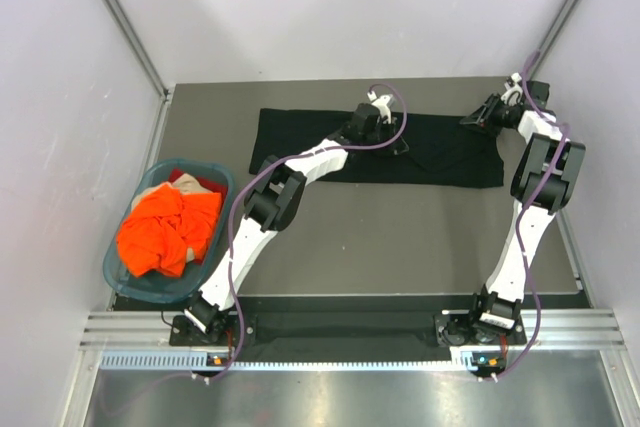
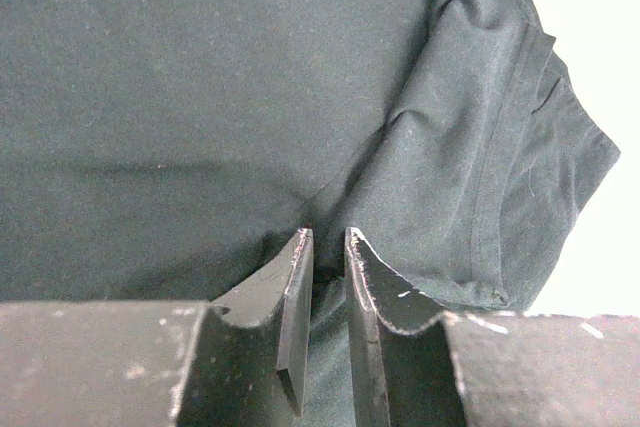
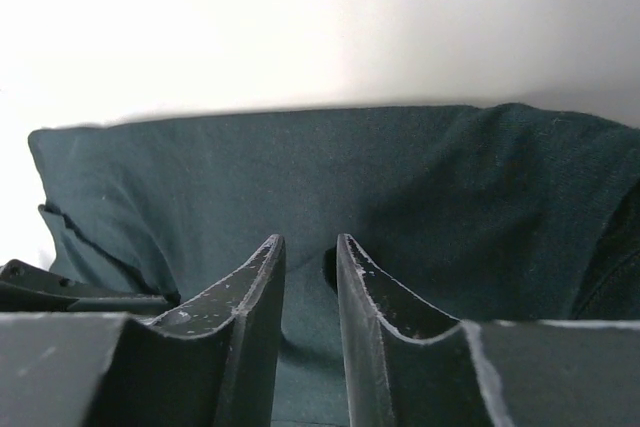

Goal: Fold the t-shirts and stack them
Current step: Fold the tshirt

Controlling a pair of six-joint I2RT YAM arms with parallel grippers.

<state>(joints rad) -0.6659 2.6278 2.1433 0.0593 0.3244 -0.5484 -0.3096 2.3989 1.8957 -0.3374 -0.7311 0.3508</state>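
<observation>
Axis: black t-shirt (image 1: 300,145) lies long left-to-right across far desk (image 1: 400,237) | left end effector (image 2: 327,239) part open at its middle | right end effector (image 3: 308,243) part open at its right end

The white-and-black left arm (image 1: 250,237) stretches diagonally forward. Its left gripper (image 1: 388,135) sits low, fingers (image 2: 293,297) almost together, not yet pinching the black cloth t-shirt (image 1: 300,137). The right arm (image 1: 518,242) bends sharply at the elbow, and the right gripper (image 1: 476,119) is narrowed on the same shirt.
</observation>
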